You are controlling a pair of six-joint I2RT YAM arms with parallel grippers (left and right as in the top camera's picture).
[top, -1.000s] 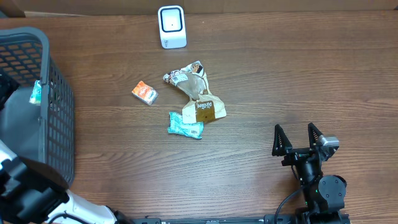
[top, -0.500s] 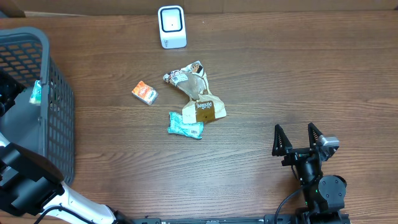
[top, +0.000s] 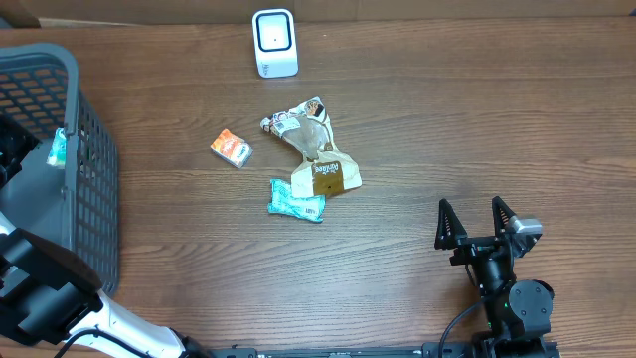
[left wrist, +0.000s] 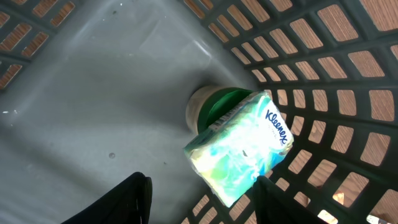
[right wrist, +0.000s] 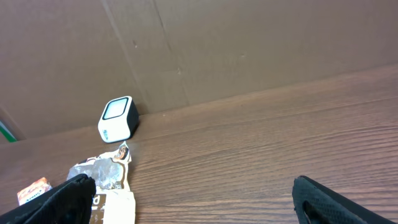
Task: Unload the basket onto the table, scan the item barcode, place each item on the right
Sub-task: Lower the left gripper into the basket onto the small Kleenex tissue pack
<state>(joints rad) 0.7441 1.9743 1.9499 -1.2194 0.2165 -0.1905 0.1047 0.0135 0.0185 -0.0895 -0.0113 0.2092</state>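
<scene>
A Kleenex tissue pack (left wrist: 242, 146), green and blue, leans against the basket's mesh wall on top of a green-lidded jar (left wrist: 214, 109). My left gripper (left wrist: 204, 182) is down inside the grey basket (top: 89, 169) with its jaws apart. The pack's lower corner sits beyond their tips, nearer the right finger (left wrist: 277, 202) than the left one. From overhead the pack (top: 57, 149) shows through the mesh. The white scanner (top: 274, 43) stands at the table's far edge. My right gripper (top: 480, 221) rests open near the front right, holding nothing.
An orange packet (top: 231, 148), a torn brown and silver bag (top: 316, 149) and a teal packet (top: 297, 200) lie mid-table. The right wrist view shows the scanner (right wrist: 118, 118) against a cardboard wall (right wrist: 249, 50).
The left arm has shifted a little at the basket, seen from overhead. The right arm and the items on the table have not moved.
</scene>
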